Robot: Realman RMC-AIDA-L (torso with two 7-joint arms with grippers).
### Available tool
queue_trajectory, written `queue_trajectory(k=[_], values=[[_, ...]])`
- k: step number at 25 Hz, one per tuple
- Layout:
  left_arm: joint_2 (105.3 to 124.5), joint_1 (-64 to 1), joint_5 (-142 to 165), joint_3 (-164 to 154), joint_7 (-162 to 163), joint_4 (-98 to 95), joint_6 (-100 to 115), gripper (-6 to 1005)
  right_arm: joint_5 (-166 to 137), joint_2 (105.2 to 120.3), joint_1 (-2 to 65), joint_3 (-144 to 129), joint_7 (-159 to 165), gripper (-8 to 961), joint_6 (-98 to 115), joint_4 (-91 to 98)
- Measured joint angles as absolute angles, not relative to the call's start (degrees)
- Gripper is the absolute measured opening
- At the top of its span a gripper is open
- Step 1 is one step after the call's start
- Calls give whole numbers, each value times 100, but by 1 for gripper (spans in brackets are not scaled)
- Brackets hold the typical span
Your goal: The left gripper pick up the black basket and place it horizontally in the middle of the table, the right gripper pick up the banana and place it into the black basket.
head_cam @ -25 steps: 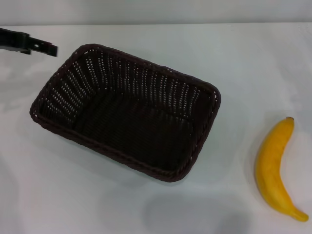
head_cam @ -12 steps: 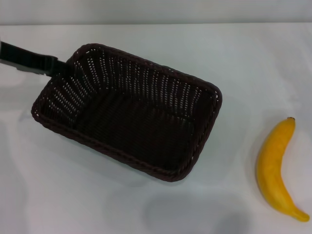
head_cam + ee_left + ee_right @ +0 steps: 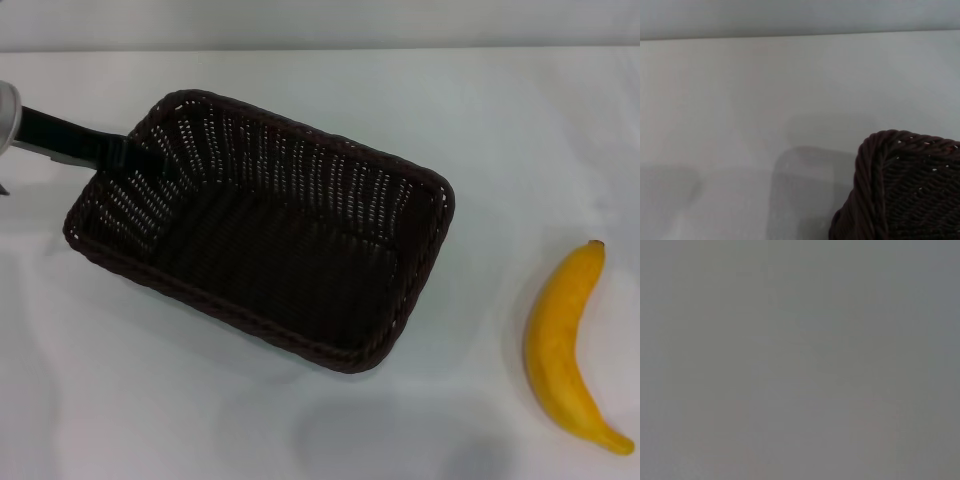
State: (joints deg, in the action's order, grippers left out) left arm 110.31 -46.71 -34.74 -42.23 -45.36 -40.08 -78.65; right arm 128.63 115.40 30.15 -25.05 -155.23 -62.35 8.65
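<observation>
The black basket lies at a slant on the white table, left of the middle, and it is empty. My left gripper comes in from the left edge, and its black finger bracket reaches over the basket's far left rim. The left wrist view shows one braided corner of the basket close by. The yellow banana lies on the table at the right, well apart from the basket. My right gripper is out of view, and its wrist view shows only plain grey.
The table's far edge runs along the back, with a grey wall behind it. White tabletop lies in front of the basket and between the basket and the banana.
My left gripper has moved right, from beside the basket's far left corner to over its rim. The basket and the banana have hardly moved.
</observation>
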Motion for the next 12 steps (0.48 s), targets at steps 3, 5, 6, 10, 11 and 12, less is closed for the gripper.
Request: queue_trajectory(k=[3, 5, 6, 10, 11, 12], values=[[11062, -4671, -3475, -4280, -4579, -4058, -7858, 775, 12867, 11540, 3005, -2505, -15525, 856, -6232, 872], [11072, -4678, -3475, -4300, -4588, -4070, -7853, 731, 12867, 11540, 2999, -2505, -15522, 856, -6231, 881], [11074, -4685, -3475, -4301, -4588, -4071, -7853, 699, 12868, 11540, 2998, -2505, -15518, 856, -6231, 883], [11075, -4705, -3476, -4305, -4569, -4071, -7857, 572, 12868, 11540, 2997, -2504, -15501, 857, -6234, 885], [11075, -4706, -3488, -4303, -4552, -4071, -7865, 516, 12868, 11540, 2997, -2501, -15500, 857, -6240, 885], [11075, -4706, -3502, -4290, -4519, -4070, -7877, 461, 12867, 11540, 2997, -2497, -15499, 857, -6250, 880]])
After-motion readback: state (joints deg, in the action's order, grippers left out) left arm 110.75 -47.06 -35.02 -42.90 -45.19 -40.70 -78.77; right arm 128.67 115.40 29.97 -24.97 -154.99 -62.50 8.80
